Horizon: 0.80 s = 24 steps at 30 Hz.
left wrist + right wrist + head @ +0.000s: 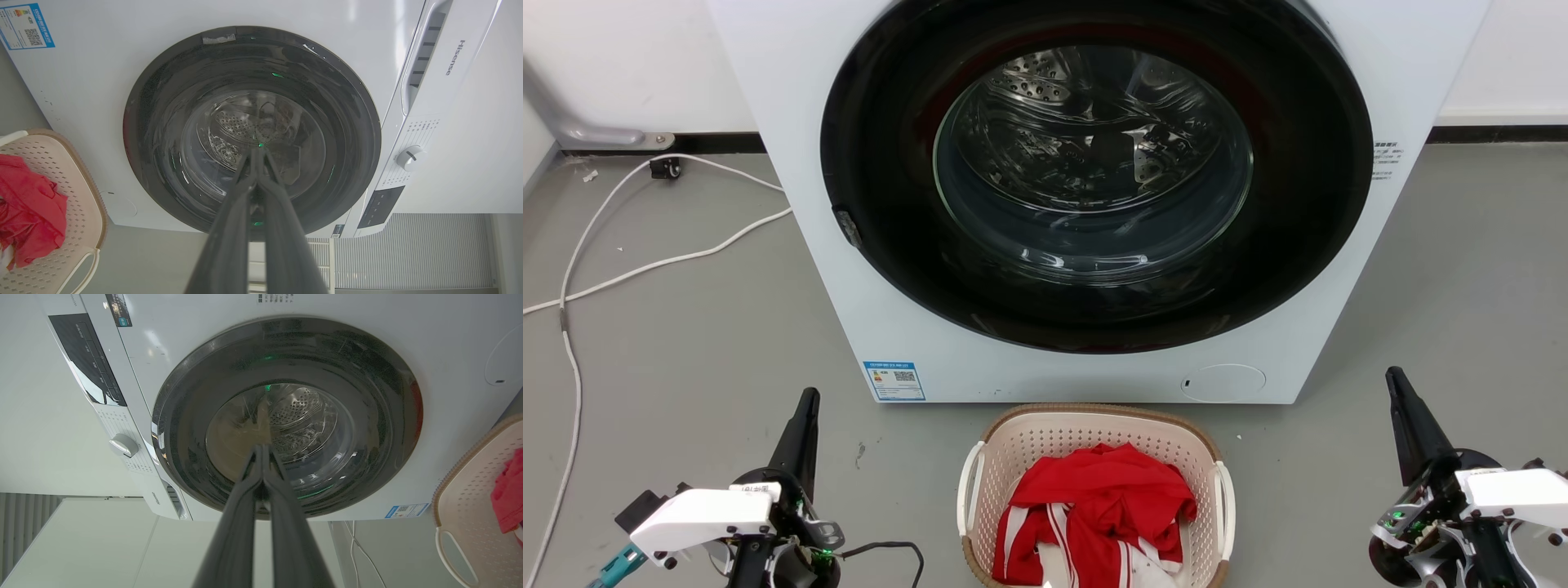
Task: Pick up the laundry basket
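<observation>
Both jaws are pressed shut and empty: left gripper [809, 400] at 8 o'clock in the head view, right gripper [1395, 380] at 4. Between them at 6, well apart from both, the basket [1029, 441] sits on the floor before the washer [792, 204]. It looks like stiff, light plastic holding only red clothes [1103, 498]. The white handles [969, 490] at its 9 and 3 seem the surest holds.

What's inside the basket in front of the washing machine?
The laundry basket holds a crumpled pile of red clothes with white stripes. The pile covers the basket's bottom, so anything underneath it cannot be seen.
</observation>
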Available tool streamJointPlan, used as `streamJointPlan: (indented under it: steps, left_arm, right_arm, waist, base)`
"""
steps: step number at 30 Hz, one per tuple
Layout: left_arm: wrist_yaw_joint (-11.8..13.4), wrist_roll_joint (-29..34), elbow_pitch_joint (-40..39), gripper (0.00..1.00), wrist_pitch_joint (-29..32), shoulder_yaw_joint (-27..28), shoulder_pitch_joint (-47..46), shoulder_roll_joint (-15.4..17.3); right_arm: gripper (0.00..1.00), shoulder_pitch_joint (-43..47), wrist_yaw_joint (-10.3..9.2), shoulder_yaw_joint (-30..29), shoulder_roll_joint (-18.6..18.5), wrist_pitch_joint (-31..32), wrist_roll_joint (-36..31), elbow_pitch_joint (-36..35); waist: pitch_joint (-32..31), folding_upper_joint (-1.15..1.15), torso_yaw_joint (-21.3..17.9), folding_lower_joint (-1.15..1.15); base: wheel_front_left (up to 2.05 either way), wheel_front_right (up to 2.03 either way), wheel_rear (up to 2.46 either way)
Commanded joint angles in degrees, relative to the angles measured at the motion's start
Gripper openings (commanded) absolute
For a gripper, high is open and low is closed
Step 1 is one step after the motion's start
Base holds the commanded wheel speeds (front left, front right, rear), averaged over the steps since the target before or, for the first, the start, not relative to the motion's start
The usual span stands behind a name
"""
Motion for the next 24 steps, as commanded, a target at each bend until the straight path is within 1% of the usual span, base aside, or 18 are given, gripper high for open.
streamJointPlan:
  steps: [1,16,17,24]
  left_arm:
    - [-0.14,0.28,0.07,0.0,0.21,0.29,-0.42,-0.26]
    - [-0.14,0.48,0.08,0.0,0.46,0.59,-0.47,-0.43]
    - [0.0,0.35,0.2,1.0,0.27,0.32,0.06,-0.35]
    - [0.0,0.81,-0.21,1.0,-1.31,-1.31,0.37,-0.55]
  right_arm:
    - [0.0,-0.67,0.0,-0.12,0.12,0.19,-0.2,0.08]
    - [0.0,-0.69,0.0,-0.44,0.29,0.43,-0.45,0.1]
    - [1.0,0.06,0.0,-0.26,0.29,0.22,-0.27,0.15]
    - [1.0,1.03,0.0,1.27,0.48,-1.41,-0.85,-0.65]
  waist:
    - [0.0,0.0,0.0,0.0]
    - [0.0,0.0,0.0,0.0]
    - [0.0,0.0,0.0,0.0]
    - [0.02,0.0,0.0,0.0]
  base:
    - [0.0,0.0,0.0]
    - [0.0,0.0,0.0]
    - [0.0,0.0,0.0]
    - [0.0,0.0,0.0]
